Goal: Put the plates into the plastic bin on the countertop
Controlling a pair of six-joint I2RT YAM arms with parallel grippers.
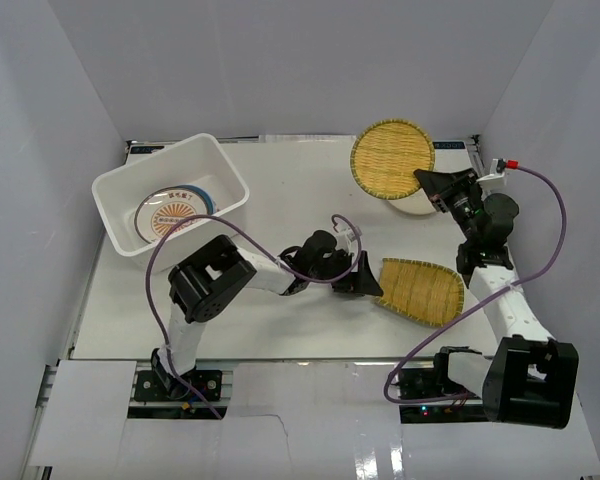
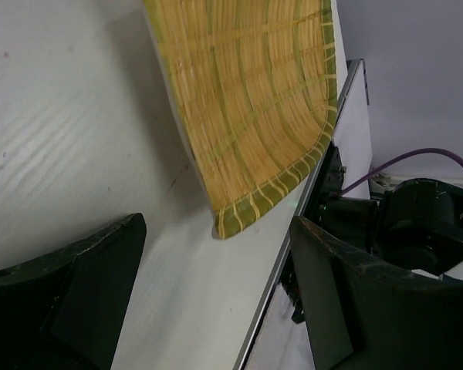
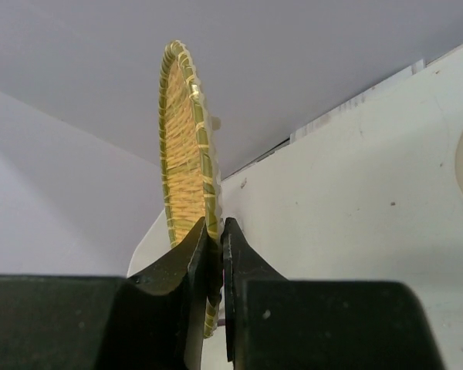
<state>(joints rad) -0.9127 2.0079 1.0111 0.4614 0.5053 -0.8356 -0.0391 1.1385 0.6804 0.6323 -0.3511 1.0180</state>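
**A:** What is gripped by the right pincer (image 3: 214, 231)?

**B:** One woven plate (image 3: 181, 154), clenched at its rim and held on edge at the far right, well apart from the plastic bin (image 1: 110, 205). With so thin a bite, it could be twisted loose on the carry.

**A:** And the left pincer (image 2: 216, 254)?

**B:** Released, its jaws spread beside the second woven plate (image 2: 247, 108), which lies on the worktop (image 1: 300, 180). That rim may be pushed away rather than grasped.
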